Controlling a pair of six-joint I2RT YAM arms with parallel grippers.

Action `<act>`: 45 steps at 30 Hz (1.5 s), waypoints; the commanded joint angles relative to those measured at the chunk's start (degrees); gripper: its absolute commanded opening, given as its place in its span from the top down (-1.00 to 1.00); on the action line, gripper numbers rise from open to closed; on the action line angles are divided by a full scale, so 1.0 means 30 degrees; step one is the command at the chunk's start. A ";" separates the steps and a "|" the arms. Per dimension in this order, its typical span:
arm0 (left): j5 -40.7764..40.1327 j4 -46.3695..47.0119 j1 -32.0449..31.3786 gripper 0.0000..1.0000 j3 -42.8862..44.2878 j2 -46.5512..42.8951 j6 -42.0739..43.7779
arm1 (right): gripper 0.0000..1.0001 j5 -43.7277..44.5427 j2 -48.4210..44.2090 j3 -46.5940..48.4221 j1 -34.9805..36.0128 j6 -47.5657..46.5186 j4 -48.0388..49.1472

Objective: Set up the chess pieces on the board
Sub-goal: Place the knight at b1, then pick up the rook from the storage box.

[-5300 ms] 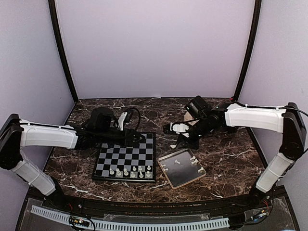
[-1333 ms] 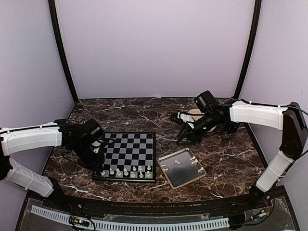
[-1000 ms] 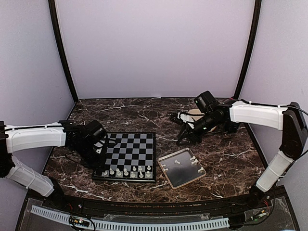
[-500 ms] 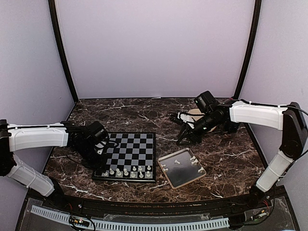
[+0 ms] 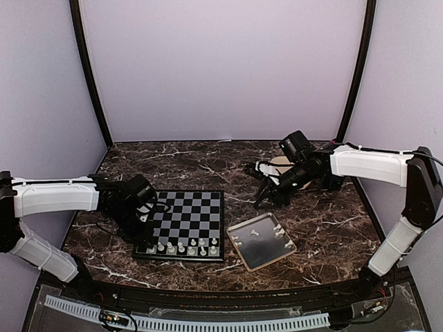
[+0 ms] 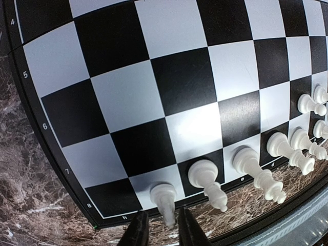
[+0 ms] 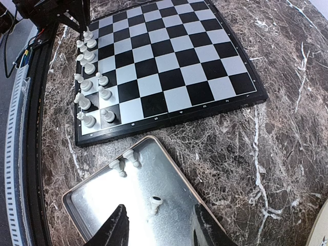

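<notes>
The left arm point(image 5: 55, 197) reaches in low from the side, wrist bent down over the near-left corner of the board point(image 5: 187, 207). The left claw point(image 6: 163, 219) is parted just a crack around a rook point(image 6: 164, 197) standing on the square next to the empty corner square. The right arm point(image 5: 367, 166) stretches out beyond the tray point(image 5: 266, 254), the right claw point(image 7: 159, 215) half open and empty. Other pieces point(image 5: 185, 246) line the board's near edge; a few lie in the tray.

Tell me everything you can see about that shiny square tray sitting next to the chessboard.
The tray is a shallow square of silvery, reflective metal with a pale raised rim and rounded corners. It lies flat on the dark marbled table, just right of the chessboard and turned at an angle to it. A few small white chess pieces lie scattered inside.
</notes>
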 commanded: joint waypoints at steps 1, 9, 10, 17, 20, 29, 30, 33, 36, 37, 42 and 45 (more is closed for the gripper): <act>-0.0684 -0.1000 0.0017 0.46 0.0897 -0.0308 0.0171 | 0.16 -0.0106 -0.0103 -0.0767 0.0028 -0.0330 0.0308; -0.4339 -0.2031 0.0033 0.22 0.3737 -0.0793 0.0565 | 0.19 0.1610 -0.0328 -0.1436 0.0039 -0.1542 -0.0489; -0.4357 -0.1524 0.0016 0.23 0.4000 -0.0629 0.0822 | 0.21 0.2080 -0.0335 -0.1573 0.0079 -0.1558 -0.0482; -0.0513 0.6910 -0.0079 0.29 0.3373 -0.0271 0.3060 | 0.29 0.3830 -0.0001 -0.2214 0.0167 -0.1798 -0.0878; 0.1205 1.0004 -0.0341 0.30 0.2587 -0.0254 0.4011 | 0.30 0.4349 -0.0308 -0.2482 0.0157 -0.2264 -0.1451; 0.1953 1.1930 -0.1476 0.29 0.2649 0.0815 0.5628 | 0.34 0.6854 -0.0287 -0.3290 0.1198 -0.2964 -0.0838; 0.1967 1.2050 -0.1586 0.29 0.2583 0.0835 0.5586 | 0.34 0.7002 -0.0136 -0.3358 0.1414 -0.2889 -0.0518; 0.1749 1.2178 -0.2026 0.29 0.2293 0.0850 0.5643 | 0.35 0.6976 0.0589 -0.2962 0.1697 -0.2943 -0.0486; 0.1299 1.2002 -0.2441 0.29 0.2085 0.0771 0.5663 | 0.36 0.7277 0.0701 -0.2337 0.1708 -0.3724 -0.1649; 0.1226 1.2018 -0.2508 0.29 0.1988 0.0723 0.5634 | 0.36 0.7495 0.0574 -0.2319 0.1690 -0.4116 -0.1934; 0.1050 1.2577 -0.2615 0.29 0.1482 0.0558 0.5475 | 0.37 0.8479 0.0461 -0.2007 0.1717 -0.5615 -0.3518; 0.1046 1.2736 -0.2618 0.28 0.1402 0.0653 0.5374 | 0.37 0.8671 0.0608 -0.1680 0.1773 -0.6106 -0.4079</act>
